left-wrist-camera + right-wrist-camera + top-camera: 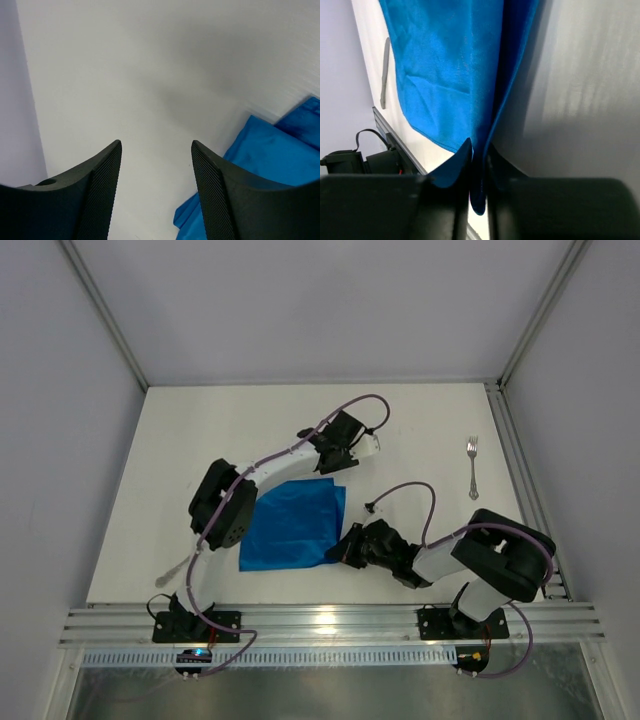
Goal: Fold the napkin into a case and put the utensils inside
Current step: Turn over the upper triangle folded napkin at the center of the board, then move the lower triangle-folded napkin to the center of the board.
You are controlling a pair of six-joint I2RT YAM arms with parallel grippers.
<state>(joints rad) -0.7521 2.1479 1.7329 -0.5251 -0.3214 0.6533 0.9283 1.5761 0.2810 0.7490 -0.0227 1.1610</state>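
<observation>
The napkin (295, 525), a bright blue cloth on the white table (200, 430), is pinched at its edge by the right gripper (479, 152); the left gripper (156, 150) is spread beside it. The fold should be drawn low, edges aligned.

open table (420, 430) beyond napkin (295, 525), fork (473, 465) far right

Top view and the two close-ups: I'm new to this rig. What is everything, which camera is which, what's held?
Two robot arms are bolted at the near edge of the table. The wide picture looks down from above and behind them; the close-ups come from a camera on each wrist. The left gripper is open and empty, beside the blue napkin. The right gripper is shut on the napkin's edge. A fork lies far right; a grey knife-like piece lies left of the napkin.
</observation>
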